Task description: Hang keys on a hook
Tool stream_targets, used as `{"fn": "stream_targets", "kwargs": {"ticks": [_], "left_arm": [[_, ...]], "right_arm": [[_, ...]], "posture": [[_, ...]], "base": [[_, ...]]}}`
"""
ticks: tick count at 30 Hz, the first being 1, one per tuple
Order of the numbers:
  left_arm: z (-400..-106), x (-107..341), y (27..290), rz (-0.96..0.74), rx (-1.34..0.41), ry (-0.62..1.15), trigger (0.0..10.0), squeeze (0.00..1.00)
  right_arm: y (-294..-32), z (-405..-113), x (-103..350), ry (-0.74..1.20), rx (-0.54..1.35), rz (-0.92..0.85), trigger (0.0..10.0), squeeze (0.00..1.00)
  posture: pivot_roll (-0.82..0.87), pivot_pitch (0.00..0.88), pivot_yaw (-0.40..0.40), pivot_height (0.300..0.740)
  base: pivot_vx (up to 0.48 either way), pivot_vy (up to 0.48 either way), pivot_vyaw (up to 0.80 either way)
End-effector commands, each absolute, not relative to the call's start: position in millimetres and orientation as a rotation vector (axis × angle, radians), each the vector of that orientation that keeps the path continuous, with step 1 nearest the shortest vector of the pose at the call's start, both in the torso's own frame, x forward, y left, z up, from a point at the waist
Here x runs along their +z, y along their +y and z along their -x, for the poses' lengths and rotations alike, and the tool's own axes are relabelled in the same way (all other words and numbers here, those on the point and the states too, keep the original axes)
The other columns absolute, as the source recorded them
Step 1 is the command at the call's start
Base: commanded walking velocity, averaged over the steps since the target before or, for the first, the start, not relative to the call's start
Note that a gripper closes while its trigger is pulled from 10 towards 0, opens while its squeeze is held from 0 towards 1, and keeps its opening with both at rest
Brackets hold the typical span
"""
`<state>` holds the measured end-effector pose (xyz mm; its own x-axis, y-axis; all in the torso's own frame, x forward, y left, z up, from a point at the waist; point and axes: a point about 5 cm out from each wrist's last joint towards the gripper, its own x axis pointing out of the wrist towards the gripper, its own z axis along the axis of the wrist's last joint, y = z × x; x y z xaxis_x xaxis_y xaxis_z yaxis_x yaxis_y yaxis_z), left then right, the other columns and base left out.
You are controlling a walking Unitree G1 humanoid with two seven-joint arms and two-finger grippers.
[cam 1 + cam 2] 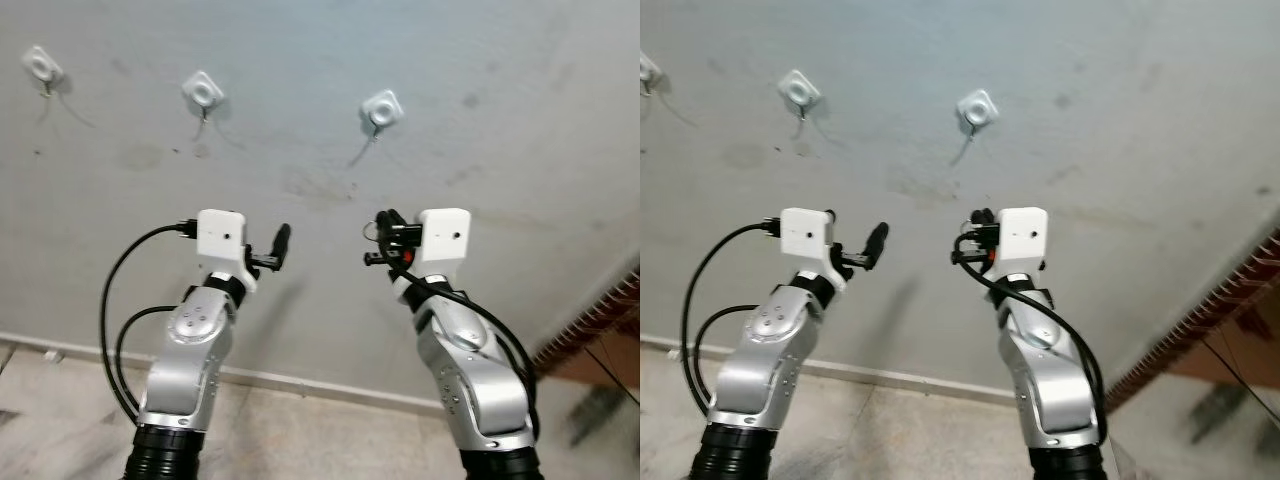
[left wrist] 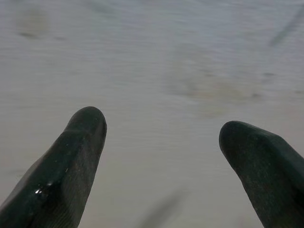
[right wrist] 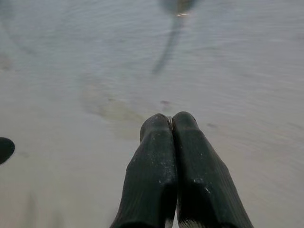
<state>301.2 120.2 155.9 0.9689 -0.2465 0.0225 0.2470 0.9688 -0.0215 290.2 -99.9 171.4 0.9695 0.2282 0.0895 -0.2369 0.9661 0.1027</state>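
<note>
hooks: three small white square wall hooks (image 1: 205,92) run along the top of the frame on a grey stained wall (image 1: 500,120)
left gripper (image 2: 161,142): lower left, fingers spread wide, nothing in it
right gripper (image 3: 170,124): lower centre-right, fingers pressed together
keys: can't make them out

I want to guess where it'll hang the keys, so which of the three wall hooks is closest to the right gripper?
The rightmost hook. It sits on the wall just above the right gripper, while the middle hook and the leftmost hook lie farther off to the robot's left.
</note>
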Motion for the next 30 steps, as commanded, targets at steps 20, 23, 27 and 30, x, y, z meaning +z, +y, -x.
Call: {"fn": "stream_targets", "kwargs": {"ticks": [20,23,27,30], "left_arm": [[-248,147,163,-0.071,-0.200,0.078,10.0,0.00],[-244,150,163,-0.059,-0.216,0.074,10.0,0.00],[-242,150,162,-0.053,-0.232,0.072,10.0,0.00],[-242,152,161,-0.050,-0.245,0.071,10.0,0.00]], "right_arm": [[-153,-225,164,0.005,0.229,0.020,10.0,0.00],[-153,-222,166,0.009,0.227,0.021,10.0,0.00],[-154,-221,166,0.014,0.224,0.021,10.0,0.00],[-153,-221,166,0.016,0.225,0.023,10.0,0.00]], "posture": [[0.18,0.000,-0.077,0.740],[0.18,0.000,-0.077,0.740],[0.19,0.000,-0.074,0.740],[0.19,0.000,-0.074,0.740]], "base": [[0.014,0.000,0.00],[0.000,0.000,0.00],[0.229,0.000,0.00],[0.401,0.000,0.00]]}}
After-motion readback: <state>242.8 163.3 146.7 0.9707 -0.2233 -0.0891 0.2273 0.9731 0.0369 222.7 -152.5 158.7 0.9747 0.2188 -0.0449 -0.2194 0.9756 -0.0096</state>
